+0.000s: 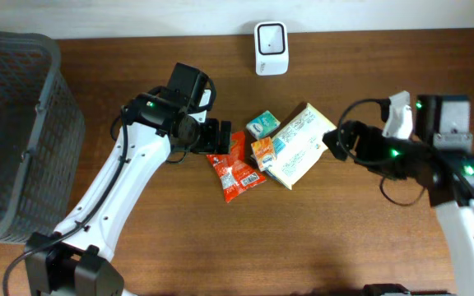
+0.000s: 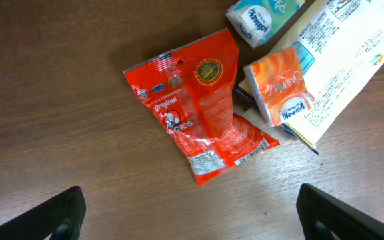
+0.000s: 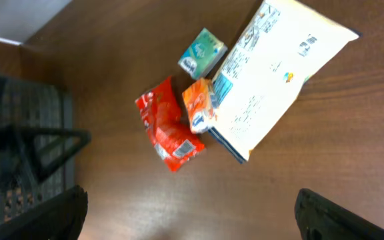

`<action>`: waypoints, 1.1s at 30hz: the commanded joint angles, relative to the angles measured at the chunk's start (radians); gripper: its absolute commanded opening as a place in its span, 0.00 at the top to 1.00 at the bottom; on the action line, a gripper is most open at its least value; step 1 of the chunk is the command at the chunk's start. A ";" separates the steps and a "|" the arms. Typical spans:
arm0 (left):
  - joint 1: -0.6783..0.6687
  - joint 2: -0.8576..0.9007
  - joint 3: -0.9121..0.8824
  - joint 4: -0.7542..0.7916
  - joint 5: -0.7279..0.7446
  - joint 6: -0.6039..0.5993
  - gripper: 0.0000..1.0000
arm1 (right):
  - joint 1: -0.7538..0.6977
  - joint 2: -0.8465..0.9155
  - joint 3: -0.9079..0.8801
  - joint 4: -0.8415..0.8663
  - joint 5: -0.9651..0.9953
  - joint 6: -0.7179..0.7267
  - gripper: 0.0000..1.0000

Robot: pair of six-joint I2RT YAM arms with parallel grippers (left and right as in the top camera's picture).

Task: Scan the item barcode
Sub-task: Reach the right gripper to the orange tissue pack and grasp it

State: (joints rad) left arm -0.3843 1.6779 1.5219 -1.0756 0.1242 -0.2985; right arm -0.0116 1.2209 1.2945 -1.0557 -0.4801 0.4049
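Four items lie in a cluster mid-table: a red snack packet [image 1: 235, 173] [image 2: 202, 113] [image 3: 169, 130] with a white barcode strip [image 2: 245, 157] near its lower edge, a small orange pack [image 1: 263, 152] [image 2: 282, 87], a teal pack [image 1: 262, 124] [image 2: 255, 17] and a large cream packet [image 1: 300, 144] [image 3: 272, 80]. A white barcode scanner [image 1: 270, 48] stands at the table's far edge. My left gripper [image 1: 220, 136] [image 2: 192, 223] hangs open just left of the red packet, holding nothing. At the cream packet's right end, my right gripper [image 1: 336, 141] [image 3: 192, 220] is open and empty too.
A dark mesh basket [image 1: 15, 140] [image 3: 19, 133] fills the table's left side. The orange pack leans on the cream packet's edge, and the red packet touches the orange pack. Bare wood shows in front of the cluster.
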 commanded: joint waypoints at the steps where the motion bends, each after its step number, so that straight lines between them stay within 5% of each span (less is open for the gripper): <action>1: -0.001 0.013 -0.003 0.000 0.010 0.015 0.01 | 0.055 0.119 0.019 0.072 0.029 0.035 0.00; 4: -0.001 0.013 -0.003 -0.004 -0.034 -0.034 0.01 | 0.111 0.259 0.019 0.135 0.022 0.061 0.00; 7: -0.001 0.013 -0.003 -0.026 -0.153 -0.184 0.01 | 0.174 0.411 0.019 0.225 0.017 0.060 0.21; 14: 0.010 0.021 -0.003 -0.035 -0.212 -0.207 0.01 | 0.260 0.588 0.019 0.381 0.023 0.045 0.33; 20: 0.026 0.068 -0.003 -0.052 -0.212 -0.206 0.01 | 0.307 0.682 0.019 0.419 0.048 0.045 0.57; 31: 0.026 0.094 -0.003 -0.063 -0.211 -0.206 0.01 | 0.360 0.757 0.018 0.448 0.154 0.045 0.60; 33: 0.026 0.094 -0.003 -0.063 -0.211 -0.206 0.01 | 0.365 0.777 0.018 0.447 0.179 0.047 0.79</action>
State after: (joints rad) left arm -0.3614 1.7622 1.5215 -1.1370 -0.0723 -0.4919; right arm 0.3370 1.9636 1.2999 -0.6060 -0.3496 0.4549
